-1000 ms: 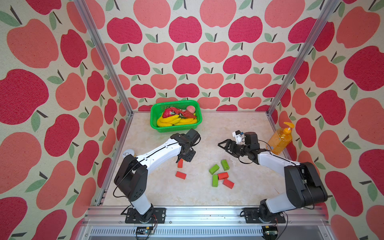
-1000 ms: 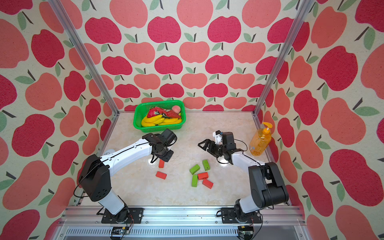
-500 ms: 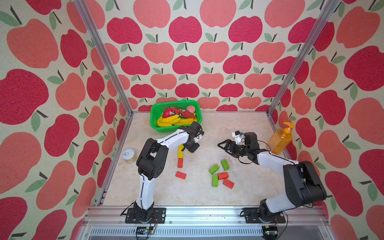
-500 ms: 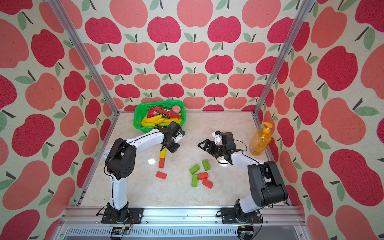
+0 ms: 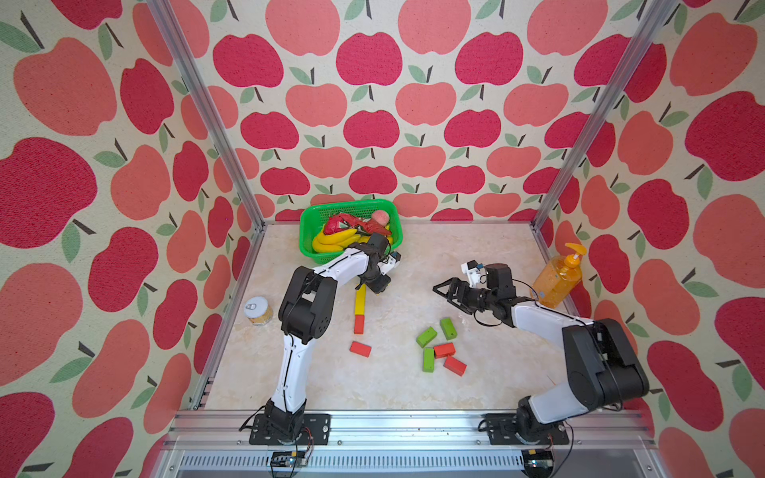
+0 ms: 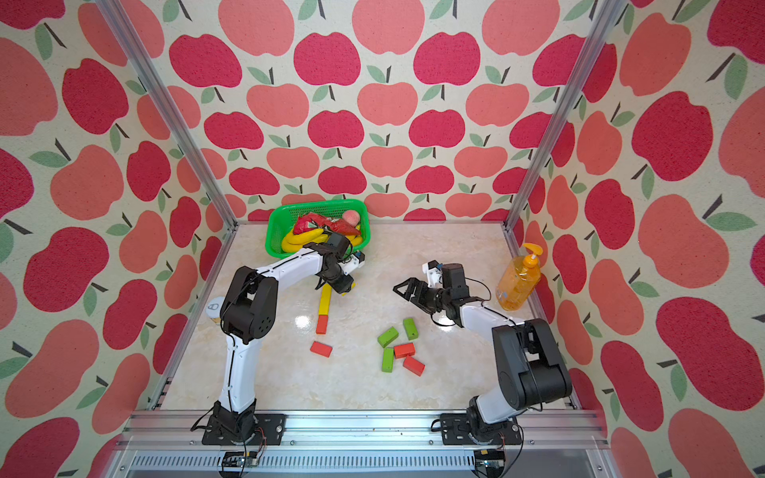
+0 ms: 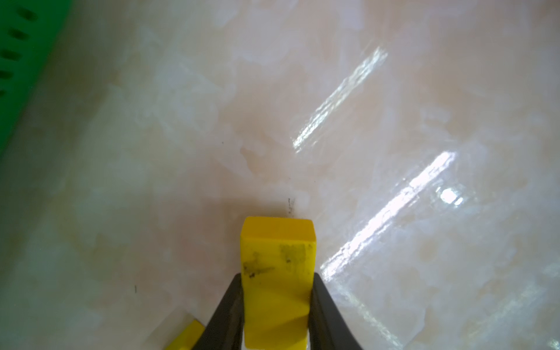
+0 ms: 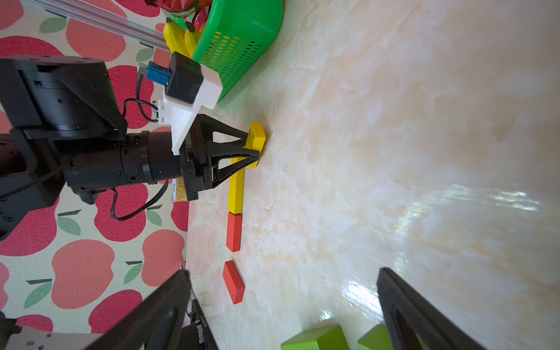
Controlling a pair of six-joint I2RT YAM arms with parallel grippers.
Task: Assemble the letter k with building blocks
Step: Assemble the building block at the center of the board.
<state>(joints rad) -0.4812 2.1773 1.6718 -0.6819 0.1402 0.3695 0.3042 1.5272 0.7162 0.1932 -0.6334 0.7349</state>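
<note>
We find the work at an early stage. A straight row lies on the table [image 5: 455,256]: yellow blocks [image 5: 359,299] set end to end, with a red block [image 5: 359,324] at the near end. We judge this row to be the letter's upright. The left pincer [image 7: 277,277] is closed on a further yellow block [image 7: 277,239] at the row's far end, close to the green basket [image 5: 305,231]. Whether this block rests on the table we cannot tell. Both slanted strokes are not yet laid. A loose red block [image 5: 360,349] lies just beside the row's near end. Three green blocks [image 5: 426,336] and two red blocks [image 5: 444,349] sit in a cluster well apart. The right pincer [image 5: 446,294] hangs wide open and empty near that cluster. Only the left wrist view shows both fingers [image 7: 227,312] pressed against the block's sides. Both wrist views show the held block askew to the row. In both top views the arm hides most of it.
</note>
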